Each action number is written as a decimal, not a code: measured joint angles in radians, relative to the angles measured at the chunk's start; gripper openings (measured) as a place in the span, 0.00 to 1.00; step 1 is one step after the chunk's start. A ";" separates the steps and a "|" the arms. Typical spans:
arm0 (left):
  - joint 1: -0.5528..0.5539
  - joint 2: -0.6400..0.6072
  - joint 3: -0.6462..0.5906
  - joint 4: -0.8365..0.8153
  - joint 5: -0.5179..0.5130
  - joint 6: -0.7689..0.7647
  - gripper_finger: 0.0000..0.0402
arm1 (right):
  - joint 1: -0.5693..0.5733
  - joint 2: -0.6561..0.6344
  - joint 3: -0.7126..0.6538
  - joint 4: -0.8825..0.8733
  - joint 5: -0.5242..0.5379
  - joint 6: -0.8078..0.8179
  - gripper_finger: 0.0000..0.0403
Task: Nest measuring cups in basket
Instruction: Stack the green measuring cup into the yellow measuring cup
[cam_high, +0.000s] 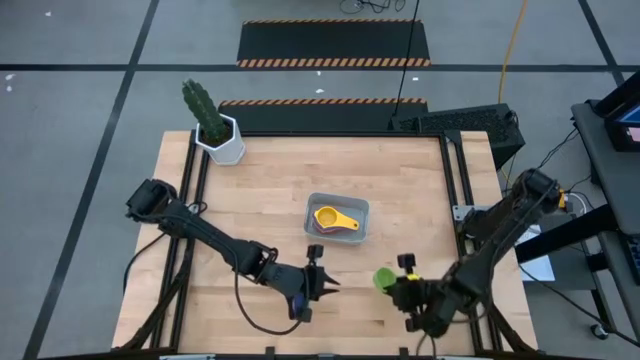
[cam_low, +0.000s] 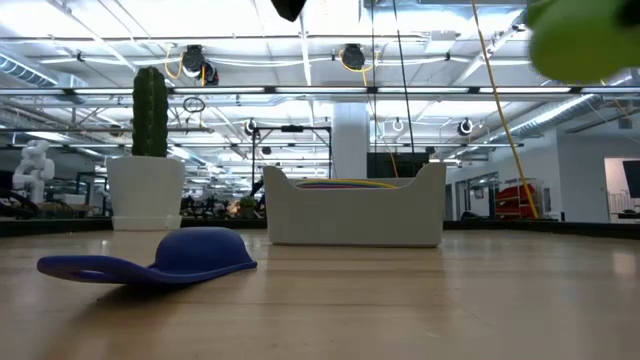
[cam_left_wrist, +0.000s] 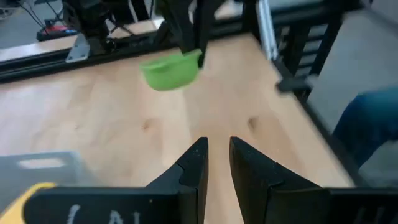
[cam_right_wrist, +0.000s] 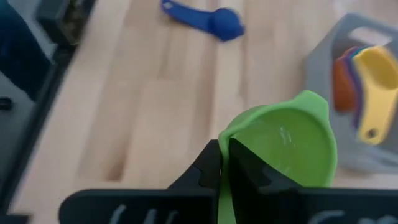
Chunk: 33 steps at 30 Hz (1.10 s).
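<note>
A: Right arm pose?

B: It reached in from the table's right edge, folded low, with the right gripper (cam_high: 408, 290) off the basket's (cam_high: 338, 203) near right corner, well apart from it. In the low view the green cup (cam_low: 580, 38) hung clear above the tabletop.

A: Grip state?

B: Fingers were clamped fully together on the green cup (cam_right_wrist: 292, 146), pinching it at the handle end (the handle itself was hidden behind the fingers (cam_right_wrist: 208, 168)). The bowl faced upward, its long axis running from the gripper towards the basket.

A: Left arm?

B: It stretched from the table's left edge diagonally towards the near side, the left gripper (cam_high: 318, 282) just in front of the basket's near wall. Its fingers (cam_left_wrist: 193, 165) stood a narrow slit apart, with nothing between them.

A: Other cups?

B: The blue cup (cam_low: 150, 262) lay upside down on the table (cam_high: 260, 190), bowl dome up, handle flat on the wood. In the high view it sat under the left gripper, on the near side of the basket. The yellow cup (cam_high: 335, 218) lay topmost in the basket, over a stack of others (orange and purple-blue rims showed in the right wrist view; I could not count them). Its handle pointed towards the basket's near right corner.

A: Anything else?

B: A cactus pot (cam_high: 222, 140) stood beyond the basket, at the far left corner of the table.
</note>
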<state>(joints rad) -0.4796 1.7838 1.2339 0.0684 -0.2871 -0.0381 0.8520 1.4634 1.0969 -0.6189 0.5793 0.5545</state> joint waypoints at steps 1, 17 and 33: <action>0.007 -0.011 0.000 -0.034 0.000 0.013 0.17 | -0.021 -0.007 0.000 0.000 0.000 -0.027 0.00; 0.014 -0.177 -0.033 -0.647 -0.001 -0.186 0.17 | -0.495 -0.073 0.001 0.109 -0.183 -0.416 0.00; 0.112 -0.176 -0.137 -0.659 0.045 -0.203 0.17 | -0.815 -0.046 0.001 0.359 -0.479 -0.796 0.01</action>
<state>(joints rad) -0.3677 1.6077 1.0973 -0.5903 -0.2418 -0.2412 0.0368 1.4172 1.0981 -0.2596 0.1004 -0.2414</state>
